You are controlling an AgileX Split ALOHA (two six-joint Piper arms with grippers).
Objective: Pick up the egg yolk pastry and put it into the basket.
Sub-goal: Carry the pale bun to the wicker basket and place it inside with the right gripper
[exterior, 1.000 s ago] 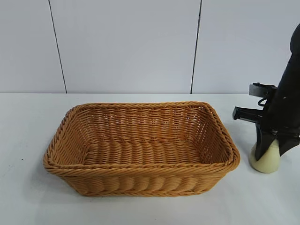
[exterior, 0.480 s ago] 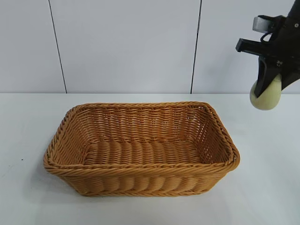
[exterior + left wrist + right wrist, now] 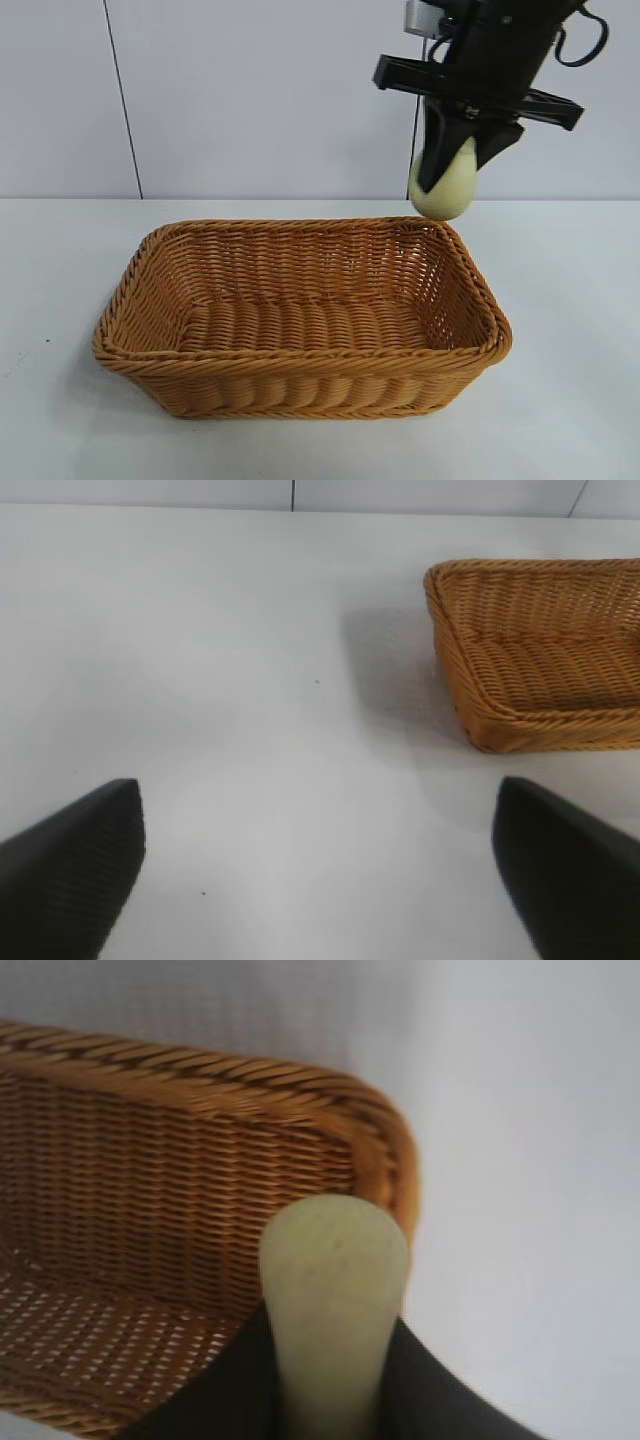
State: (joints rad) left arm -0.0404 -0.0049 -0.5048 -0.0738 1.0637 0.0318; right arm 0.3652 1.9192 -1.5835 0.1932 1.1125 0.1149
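While the right hand hung in the air, the scene stood thus:
Right hand (image 3: pixel 447 180): pointed steeply downward above the far right corner of the basket, its black fingers (image 3: pixel 430 1400) narrowed onto the egg yolk pastry.
Egg yolk pastry (image 3: pixel 443 185): pale cream-yellow lump, pinched between those fingers, well off the counter; its rounded end hung just above the braided rim (no contact with the wicker could be seen). From the right wrist it (image 3: pixel 333 1300) showed against the basket's corner.
Basket (image 3: pixel 300 365): orange-tan woven wicker, rectangular with sloping sides, resting on the counter, nothing inside it.
Left hand (image 3: pixel 320 870): off to the basket's side, high over the counter, fingers spread wide and holding nothing.
Counter (image 3: pixel 560 400): white, carrying the basket.
Wall (image 3: pixel 250 90): pale panels behind.
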